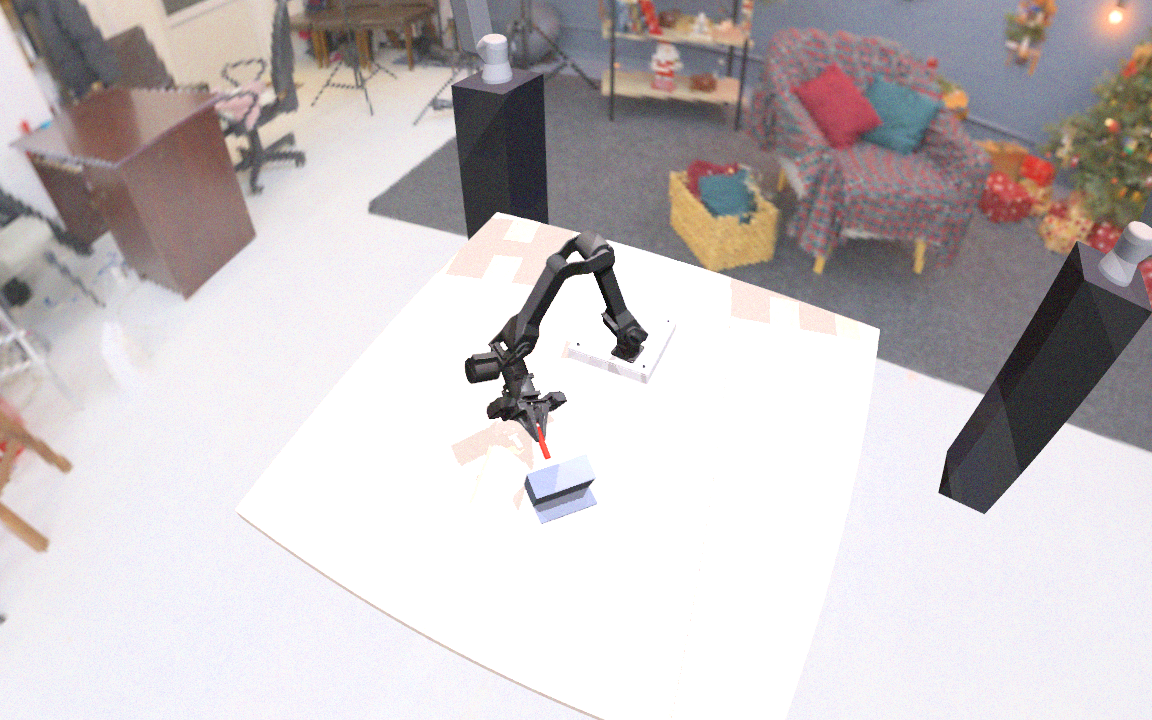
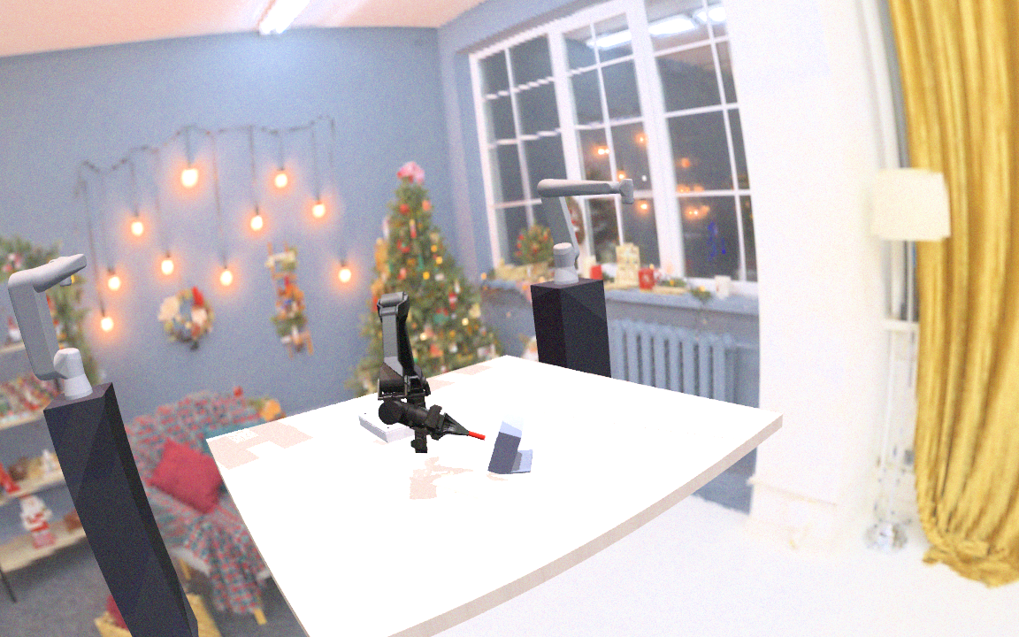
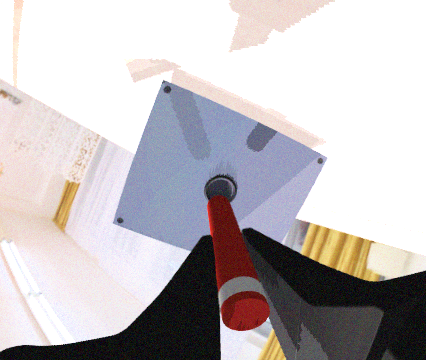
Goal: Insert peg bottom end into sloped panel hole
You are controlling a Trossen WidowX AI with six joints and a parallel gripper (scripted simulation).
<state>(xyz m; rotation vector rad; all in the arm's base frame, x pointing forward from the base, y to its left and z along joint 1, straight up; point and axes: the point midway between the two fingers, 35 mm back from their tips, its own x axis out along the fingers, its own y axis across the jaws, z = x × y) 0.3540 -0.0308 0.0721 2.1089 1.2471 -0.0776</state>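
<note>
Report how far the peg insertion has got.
Done: the peg is off the table, clamped in the gripper. In hand: the wrist view puts its far end right at the hole in the sloped panel, while the exterior view shows a gap between tip and panel, so it is not in. Left: push it to the bottom, release, back away.
</note>
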